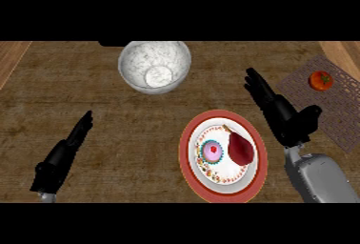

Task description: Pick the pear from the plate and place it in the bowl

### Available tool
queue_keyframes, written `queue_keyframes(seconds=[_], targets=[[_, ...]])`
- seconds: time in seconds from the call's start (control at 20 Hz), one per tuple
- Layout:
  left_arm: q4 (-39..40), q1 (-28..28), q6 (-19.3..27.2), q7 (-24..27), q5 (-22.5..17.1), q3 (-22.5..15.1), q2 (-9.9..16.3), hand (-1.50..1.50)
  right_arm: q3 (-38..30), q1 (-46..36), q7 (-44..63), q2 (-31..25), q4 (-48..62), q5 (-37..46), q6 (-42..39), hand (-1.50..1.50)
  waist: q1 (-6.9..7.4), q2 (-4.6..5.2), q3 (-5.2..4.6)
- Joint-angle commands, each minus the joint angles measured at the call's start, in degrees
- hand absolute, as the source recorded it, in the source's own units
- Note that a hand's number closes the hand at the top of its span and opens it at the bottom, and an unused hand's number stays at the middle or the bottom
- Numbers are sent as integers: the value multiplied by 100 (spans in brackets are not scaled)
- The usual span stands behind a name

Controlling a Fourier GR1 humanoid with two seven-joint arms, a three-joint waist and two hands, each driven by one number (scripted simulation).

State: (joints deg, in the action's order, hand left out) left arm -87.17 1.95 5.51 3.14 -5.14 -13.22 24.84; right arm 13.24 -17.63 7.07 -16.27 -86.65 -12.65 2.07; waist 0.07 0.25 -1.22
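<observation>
Pear: the dark red pear (240, 147) lies on the right half of the plate, its thin brownish stem pointing up and left toward the plate's upper rim; no hand touches it.
Plate: a round plate with a red rim and a white patterned middle (190, 162) sits on the counter at lower right of centre; a small round pink and purple motif sits left of its middle, and whether that is a printed decoration or a small object is hard to make out.
Bowl: a white marbled stone bowl (155, 64) stands near the top of the view, well apart from the plate; its upper edge meets a dark shape that is cut off by the top of the scene. A paler disc shows inside it, likely its flat bottom.
Right hand: the black right hand (281, 114) is just beside the plate's right rim, fingers straight and pointing up the view, thumb spread to the right, holding nothing; its grey forearm is cut off at the lower edge.
Left hand: the black left hand (63, 155) rests at lower left, well apart from everything, seen edge-on with fingers straight; its palm side is hidden.
Mat: a brown woven mat (337, 114) lies at the right edge, partly cut off, partly behind the right hand.
Tomato: a small red-orange round fruit with a green top (321, 80) sits on the mat.
Counter: dark brown wood-grain counter top (105, 109).
</observation>
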Motion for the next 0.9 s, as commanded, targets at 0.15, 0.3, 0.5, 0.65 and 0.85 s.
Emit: queue_keyframes(seconds=[0.15,0.3,0.5,0.65,0.85], targets=[[-2,-519,409,-56,-130,212,-646,0,1247,322,72,-101,137,1026,-466,150,17,-24,117],[-6,-570,469,-251,-190,105,-811,0,1466,-416,-17,-1558,31,2779,-406,150,34,-281,-53],[193,-867,593,-258,-351,372,-985,0,961,1284,-1490,327,-134,2291,1896,-150,-255,-27,137],[87,-896,636,-298,-274,219,-1165,0,1004,1647,-2502,550,-294,2090,1922,-150,-99,-29,130],[-184,-1014,570,-805,-313,317,-1099,0,1058,2153,-2175,84,-1541,2535,2051,-150,-69,-47,121]])
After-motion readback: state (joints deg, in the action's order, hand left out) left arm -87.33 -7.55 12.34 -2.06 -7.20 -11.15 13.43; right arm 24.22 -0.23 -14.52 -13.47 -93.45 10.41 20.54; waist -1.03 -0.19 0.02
